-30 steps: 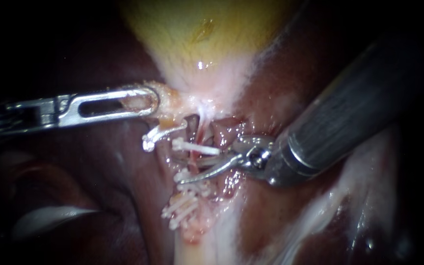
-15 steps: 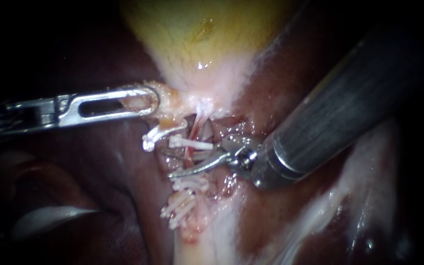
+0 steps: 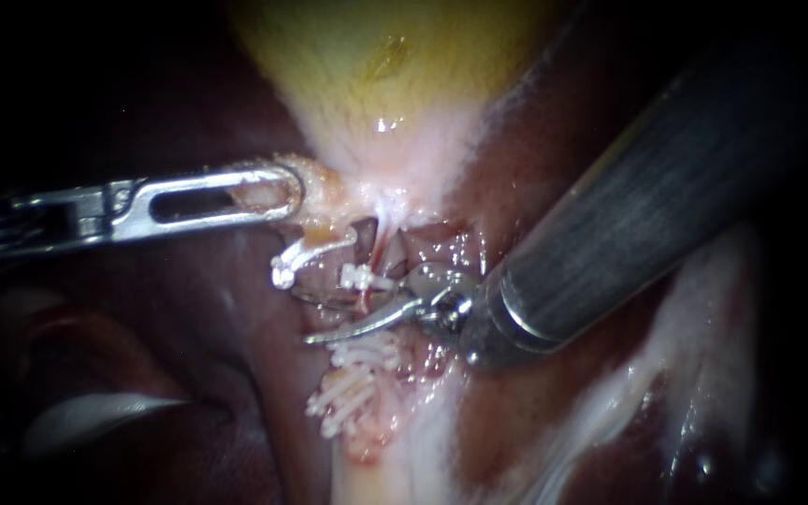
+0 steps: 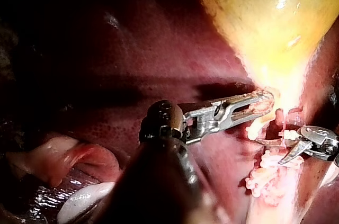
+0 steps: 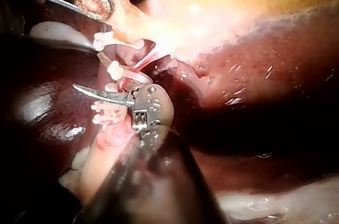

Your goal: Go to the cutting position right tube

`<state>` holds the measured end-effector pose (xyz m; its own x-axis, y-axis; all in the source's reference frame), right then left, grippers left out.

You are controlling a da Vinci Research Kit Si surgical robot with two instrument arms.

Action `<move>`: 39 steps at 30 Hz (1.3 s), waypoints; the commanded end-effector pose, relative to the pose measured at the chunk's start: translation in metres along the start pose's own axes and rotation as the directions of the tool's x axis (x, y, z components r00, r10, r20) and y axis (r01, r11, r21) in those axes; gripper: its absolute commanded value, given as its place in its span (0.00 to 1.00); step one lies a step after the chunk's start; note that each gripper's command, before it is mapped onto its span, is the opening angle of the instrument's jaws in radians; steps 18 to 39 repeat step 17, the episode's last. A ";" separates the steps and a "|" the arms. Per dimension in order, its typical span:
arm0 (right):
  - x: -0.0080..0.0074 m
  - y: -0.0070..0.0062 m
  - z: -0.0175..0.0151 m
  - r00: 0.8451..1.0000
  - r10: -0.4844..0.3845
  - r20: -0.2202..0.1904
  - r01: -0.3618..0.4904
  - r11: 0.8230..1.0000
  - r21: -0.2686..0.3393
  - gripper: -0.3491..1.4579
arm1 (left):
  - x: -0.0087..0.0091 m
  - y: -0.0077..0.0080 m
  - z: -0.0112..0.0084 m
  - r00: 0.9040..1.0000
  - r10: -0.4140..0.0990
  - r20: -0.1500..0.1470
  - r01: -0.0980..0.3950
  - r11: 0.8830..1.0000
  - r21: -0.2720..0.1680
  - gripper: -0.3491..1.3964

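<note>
Endoscope view: left instrument (image 3: 278, 194) has its jaws clamped on the gallbladder (image 3: 376, 84) neck, so hold that tension steady. Thin red tube (image 3: 365, 297) runs between the clips (image 3: 359, 277); right instrument (image 3: 334, 318) straddles it with parted blades, gripping nothing. Centre it well off both clips.

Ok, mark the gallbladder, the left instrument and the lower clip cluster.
gallbladder (image 3: 385, 65), endoscope view, yellow body.
left instrument (image 3: 284, 194), endoscope view, slotted tip.
lower clips (image 3: 343, 393), endoscope view, cluster's middle.
</note>
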<state>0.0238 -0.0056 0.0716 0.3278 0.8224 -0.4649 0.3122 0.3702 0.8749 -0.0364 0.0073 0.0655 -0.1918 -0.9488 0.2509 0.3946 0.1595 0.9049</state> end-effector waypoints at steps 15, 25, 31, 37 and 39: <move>0.0000 0.0000 -0.0002 1.000 0.001 0.000 -0.001 1.000 0.001 0.96 | 0.0000 0.0001 0.0000 1.000 0.000 0.000 0.000 1.000 0.000 0.00; 0.0000 0.0000 -0.0002 1.000 0.001 0.000 -0.001 1.000 0.001 0.96 | 0.0000 0.0001 0.0000 1.000 0.000 0.002 0.000 1.000 -0.002 0.00; 0.0000 0.0000 -0.0002 1.000 0.001 0.000 -0.001 1.000 0.001 0.96 | 0.0000 0.0001 0.0000 1.000 0.000 0.002 0.000 1.000 -0.002 0.00; 0.0000 0.0000 -0.0002 1.000 0.001 0.000 -0.001 1.000 0.001 0.96 | 0.0000 0.0001 0.0000 1.000 0.000 0.002 0.000 1.000 -0.002 0.00; 0.0000 0.0000 -0.0002 1.000 0.001 0.000 -0.001 1.000 0.001 0.96 | 0.0000 0.0001 0.0000 1.000 0.000 0.002 0.000 1.000 -0.002 0.00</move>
